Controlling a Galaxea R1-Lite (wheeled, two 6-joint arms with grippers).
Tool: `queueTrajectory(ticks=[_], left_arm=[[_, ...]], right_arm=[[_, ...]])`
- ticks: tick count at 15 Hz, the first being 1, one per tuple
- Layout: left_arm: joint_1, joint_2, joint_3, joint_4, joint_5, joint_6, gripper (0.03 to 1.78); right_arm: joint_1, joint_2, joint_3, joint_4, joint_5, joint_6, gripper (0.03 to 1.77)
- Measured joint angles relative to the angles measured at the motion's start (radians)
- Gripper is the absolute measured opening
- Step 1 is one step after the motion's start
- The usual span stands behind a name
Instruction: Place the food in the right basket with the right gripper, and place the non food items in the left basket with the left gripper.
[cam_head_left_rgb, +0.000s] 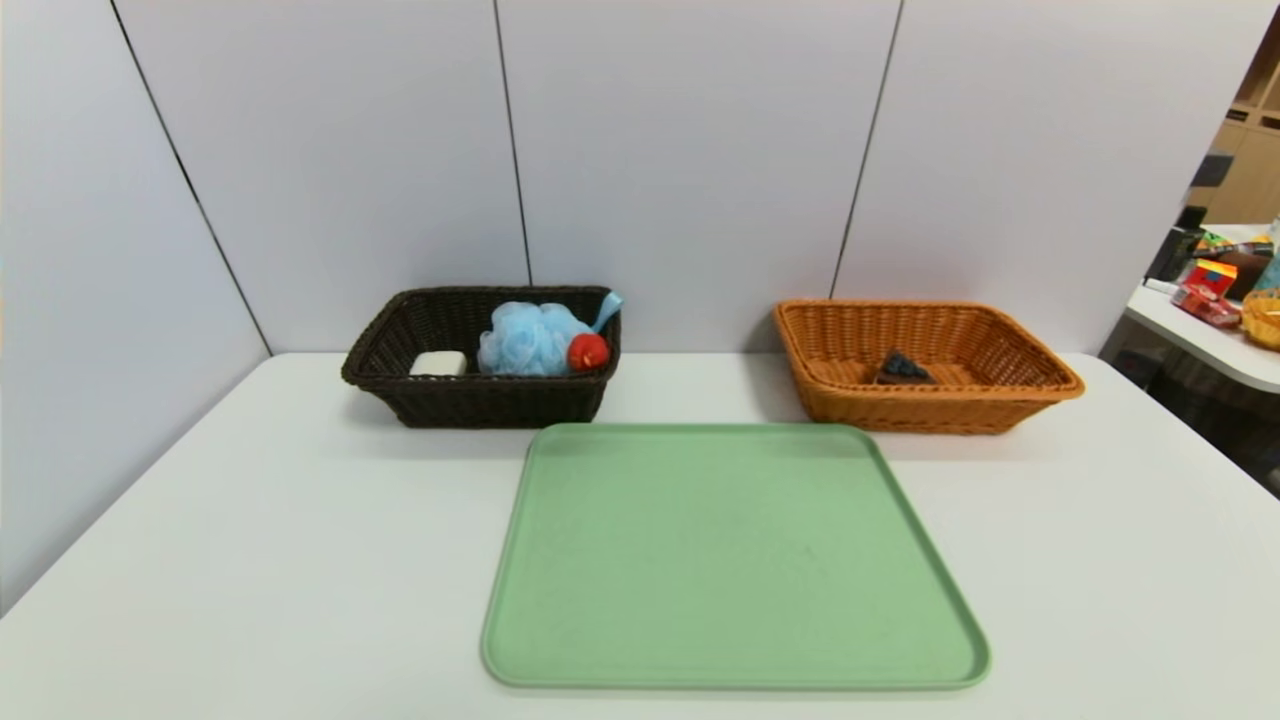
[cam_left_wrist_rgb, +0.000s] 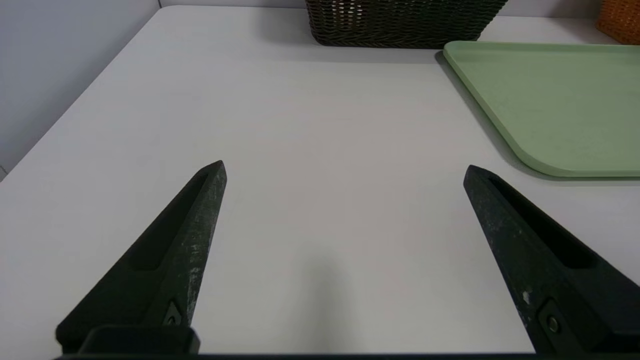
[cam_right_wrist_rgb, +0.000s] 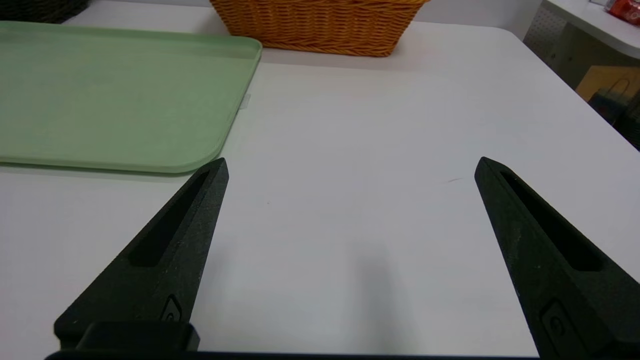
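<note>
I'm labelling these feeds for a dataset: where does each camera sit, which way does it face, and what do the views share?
Head view: on the robot's head, facing forward and down at the white table; no arm shows.
Left wrist view: behind the open left gripper, facing the dark brown wicker basket.
Right wrist view: behind the open right gripper, facing the orange-tan wicker basket.
All share the flat green plastic tray.

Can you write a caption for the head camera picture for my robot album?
Sorting done: bath puff, red duck and soap in the dark basket, cake in the orange basket.
</note>
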Motion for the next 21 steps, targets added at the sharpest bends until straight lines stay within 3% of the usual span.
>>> queueTrajectory(ticks=[3,6,15,21], left_arm=[[0.0,0.0,0.007,-0.005,0.072,0.003,1.69],[0.0,0.0,0.031,-0.021,0.103,0.055,1.69],[0.0,0.0,0.052,-0.053,0.08,0.079,1.69],[-0.001,0.0,0.052,-0.06,0.112,-0.004,1.69]], right_arm=[[0.0,0.0,0.002,0.0,0.013,-0.012,1.7],[0.0,0.0,0.003,0.0,0.013,-0.011,1.7],[0.0,0.0,0.0,0.007,0.009,0.016,1.7],[0.001,0.0,-0.001,0.001,-0.011,0.081,1.7]])
